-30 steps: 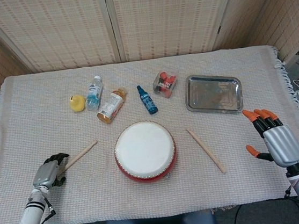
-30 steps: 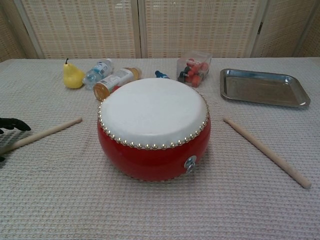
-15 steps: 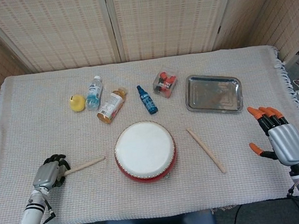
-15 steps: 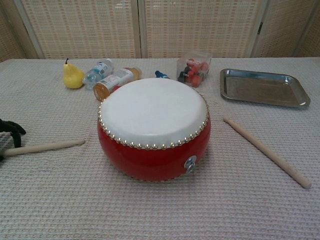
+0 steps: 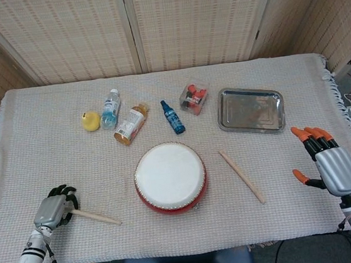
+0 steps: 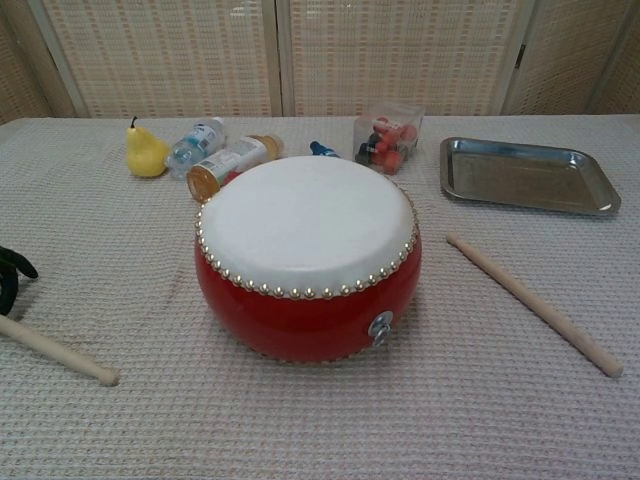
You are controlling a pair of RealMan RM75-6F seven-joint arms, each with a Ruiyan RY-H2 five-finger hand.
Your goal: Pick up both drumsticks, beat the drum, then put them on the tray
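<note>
A red drum (image 5: 170,178) (image 6: 308,255) with a white skin stands at the table's front middle. My left hand (image 5: 53,209) (image 6: 10,272) grips one end of a wooden drumstick (image 5: 95,216) (image 6: 58,350), which points right and toward the table's front edge. The second drumstick (image 5: 242,176) (image 6: 532,302) lies on the cloth right of the drum. My right hand (image 5: 327,164) is open near the right edge, apart from that stick; the chest view does not show it. The metal tray (image 5: 250,109) (image 6: 526,176) sits behind the right stick.
Behind the drum lie a yellow pear (image 5: 90,121), a water bottle (image 5: 110,108), an orange-capped bottle (image 5: 130,124), a small blue bottle (image 5: 172,116) and a clear box of red pieces (image 5: 194,97). A woven screen stands behind the table.
My left hand has swung its drumstick around: the far tip went from pointing up-right, through level, to pointing toward the front edge. My right hand has barely shifted.
</note>
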